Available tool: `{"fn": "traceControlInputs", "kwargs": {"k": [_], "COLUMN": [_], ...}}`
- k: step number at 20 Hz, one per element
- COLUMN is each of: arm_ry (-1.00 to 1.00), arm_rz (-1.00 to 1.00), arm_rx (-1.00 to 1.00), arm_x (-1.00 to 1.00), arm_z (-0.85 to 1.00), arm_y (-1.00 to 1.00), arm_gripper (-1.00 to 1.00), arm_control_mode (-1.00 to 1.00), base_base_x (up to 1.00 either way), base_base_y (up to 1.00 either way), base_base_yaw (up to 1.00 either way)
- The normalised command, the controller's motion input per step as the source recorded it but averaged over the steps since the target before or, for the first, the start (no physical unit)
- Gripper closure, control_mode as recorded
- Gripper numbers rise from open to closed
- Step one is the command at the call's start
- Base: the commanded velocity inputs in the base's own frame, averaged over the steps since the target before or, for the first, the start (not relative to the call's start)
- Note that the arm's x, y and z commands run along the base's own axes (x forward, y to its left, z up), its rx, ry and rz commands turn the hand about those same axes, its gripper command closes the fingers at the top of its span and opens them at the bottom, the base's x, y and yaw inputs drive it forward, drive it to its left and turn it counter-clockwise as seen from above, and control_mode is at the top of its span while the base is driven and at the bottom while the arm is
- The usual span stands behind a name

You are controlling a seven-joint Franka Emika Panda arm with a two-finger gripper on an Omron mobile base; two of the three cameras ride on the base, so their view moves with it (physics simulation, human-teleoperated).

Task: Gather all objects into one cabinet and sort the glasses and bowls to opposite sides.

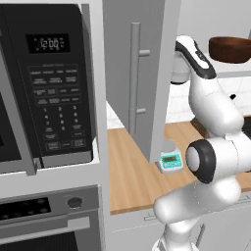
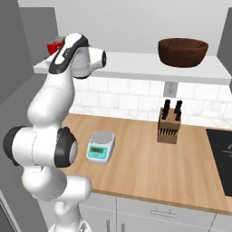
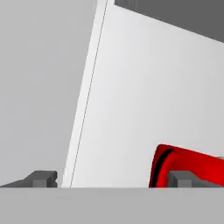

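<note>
The claw [image 3: 113, 179] is standing wide open, its 2 dark tips far apart, and it is gripping nothing. It is pointing into the cabinet, up at the shelf [image 2: 136, 63] high above the wooden counter [image 2: 149, 158].

Right at the claw, the red mug [image 3: 192, 166] is sitting on the shelf. In the hand view it is showing just behind 1 of the 2 tips, off to that side and not in the middle of the gap. I cannot tell if the tip is touching it. In the right base view a bit of the red mug [image 2: 53, 46] is peeking out behind the arm.

The mug is looking shiny and hard. I am guessing it is light, stiff and slippery, and it could break if it is falling. I am thinking the best place to grab it is across its round body, with the tips on 2 opposite sides, not on the handle. The claw would need to be sliding sideways first so the mug is sitting between the tips.

Far along the same shelf, well apart from the claw, the big brown bowl [image 2: 183, 52] is sitting upright. It is looking wide and heavier, so its rim is looking like the place to pinch.
</note>
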Motion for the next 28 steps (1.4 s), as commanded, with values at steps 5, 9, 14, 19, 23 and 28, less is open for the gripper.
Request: {"fn": "traceControlInputs", "kwargs": {"k": [5,9,14,19,23,28], "arm_ry": [-0.21,0.09,0.28,0.25,0.26,0.29], "arm_rz": [0.04,-0.26,-0.48,-0.35,-0.27,-0.23], "arm_rx": [-0.03,0.00,0.03,0.02,0.00,0.00], "arm_x": [-1.00,-0.98,-0.99,-1.00,-1.00,-1.00], "arm_z": [0.71,0.37,0.04,0.21,0.12,0.09], "arm_y": [-0.33,-0.57,-0.60,-0.69,-0.50,-0.52], "arm_gripper": [-1.00,-1.00,-1.00,-1.00,-1.00,-1.00], "arm_control_mode": [-1.00,-1.00,-1.00,-1.00,-1.00,-1.00], "base_base_x": [0.00,0.00,0.00,0.00,0.00,0.00], "base_base_y": [0.00,0.00,0.00,0.00,0.00,0.00], "base_base_yaw": [0.00,0.00,0.00,0.00,0.00,0.00]}}
